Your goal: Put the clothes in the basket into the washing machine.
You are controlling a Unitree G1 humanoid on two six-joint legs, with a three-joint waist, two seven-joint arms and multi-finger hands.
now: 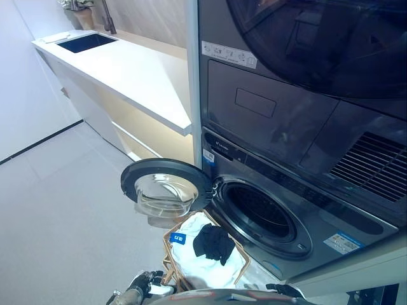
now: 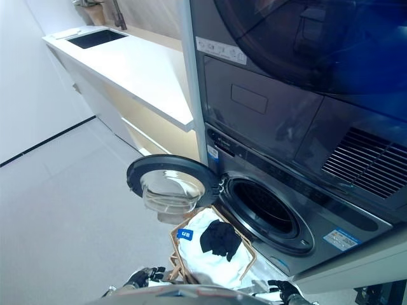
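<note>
The dark grey washing machine has its round door (image 1: 166,187) swung open to the left, and the drum opening (image 1: 264,213) shows dark inside. In front of it stands a copper wire basket (image 1: 169,254) with a white liner (image 1: 191,254). A black garment (image 1: 213,243) lies on top of the white cloth in the basket. My left hand (image 1: 145,283) is low at the bottom edge, just left of the basket, fingers relaxed. My right hand (image 1: 286,291) shows at the bottom edge, right of the basket and below the drum; its fingers are too small to read.
A dryer is stacked on top of the washer (image 1: 299,38). A white counter (image 1: 127,70) with a dark sink (image 1: 86,42) runs along the left, ending next to the machines. Pale floor (image 1: 57,210) lies to the left of the open door.
</note>
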